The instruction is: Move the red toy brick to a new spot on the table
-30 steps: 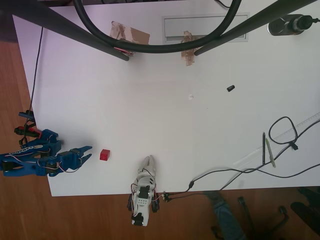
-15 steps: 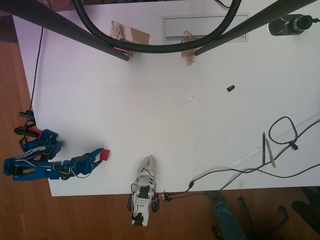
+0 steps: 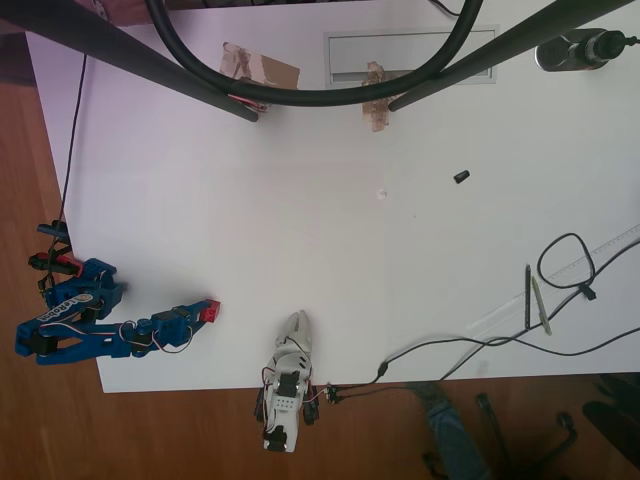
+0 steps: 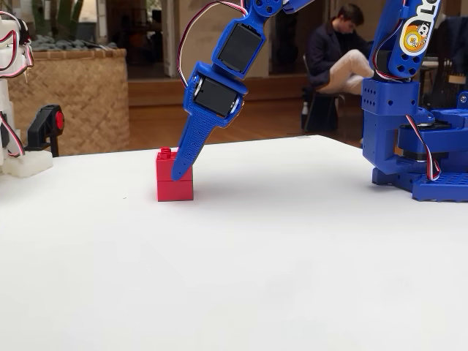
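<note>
A: What carries everything?

B: The white table (image 3: 300, 250), with a grey inset panel (image 3: 410, 57) at its top edge in the overhead view and brown wooden floor (image 3: 40, 180) beyond its left and bottom edges.

A: And the arm?

B: The blue arm (image 3: 90, 325) sits at the tabletop's bottom-left corner in the overhead view, its base hanging over the left edge, and reaches right along the bottom edge. In the fixed view its base (image 4: 417, 146) stands on the right and the forearm slants down to the left.

A: The claw?

B: The gripper (image 3: 203, 313) meets the red toy brick (image 3: 209, 312). In the fixed view one blue finger (image 4: 191, 150) lies pressed against the front of the red toy brick (image 4: 174, 175), its tip on the brick's face. The other finger is hidden, so I cannot tell whether the claw is clamped on it or merely around it.

A: Where is the brick?

B: Standing on the tabletop near the bottom edge, close to the bottom-left corner in the overhead view, studs up.

A: Anything smaller?

B: A black cable (image 3: 520, 335) loops near the right edge, and a small black piece (image 3: 461, 177) lies well apart, right of the middle.
</note>
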`<state>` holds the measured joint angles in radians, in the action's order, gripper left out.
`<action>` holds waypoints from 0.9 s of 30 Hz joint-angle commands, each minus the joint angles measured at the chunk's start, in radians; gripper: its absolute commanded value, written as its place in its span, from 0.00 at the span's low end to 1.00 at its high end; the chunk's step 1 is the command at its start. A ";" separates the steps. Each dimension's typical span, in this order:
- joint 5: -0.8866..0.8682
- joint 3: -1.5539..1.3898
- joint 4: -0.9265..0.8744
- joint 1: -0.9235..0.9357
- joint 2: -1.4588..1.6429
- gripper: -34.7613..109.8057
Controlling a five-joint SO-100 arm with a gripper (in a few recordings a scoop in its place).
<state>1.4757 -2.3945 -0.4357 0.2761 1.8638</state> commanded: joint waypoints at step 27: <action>-0.313 1.186 -0.439 -0.305 -0.607 0.26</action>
<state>1.1842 -1.3668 -0.8606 -0.0153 1.2594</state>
